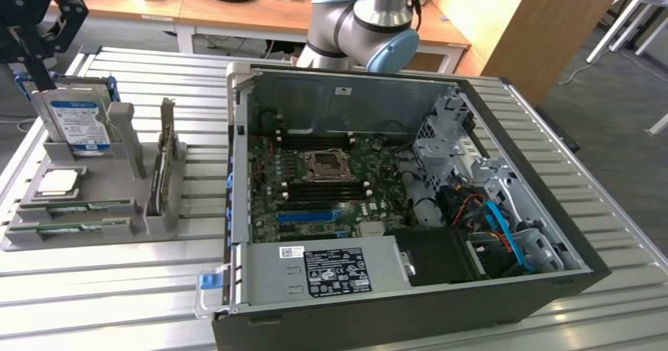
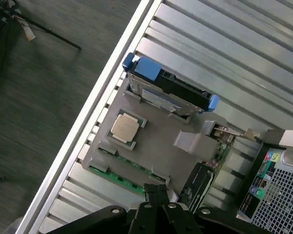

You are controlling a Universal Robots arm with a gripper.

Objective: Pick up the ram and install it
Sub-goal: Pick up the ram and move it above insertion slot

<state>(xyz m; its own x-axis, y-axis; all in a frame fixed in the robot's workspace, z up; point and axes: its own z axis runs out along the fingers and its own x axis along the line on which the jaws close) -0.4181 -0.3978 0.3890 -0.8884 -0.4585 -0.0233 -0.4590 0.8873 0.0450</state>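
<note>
Your end effector (image 2: 156,192) hangs clenched, fingertips together, above the grey holder (image 2: 158,144) on the bench (image 2: 234,48). The ram (image 2: 118,178) lies slotted along the holder's edge, below your fingertips and off to the side.

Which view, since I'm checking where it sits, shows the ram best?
The wrist view: the ram shows as a long green edge in the grey holder, near the shut gripper. The exterior view gives only a thin green strip in that holder at its left.
</note>
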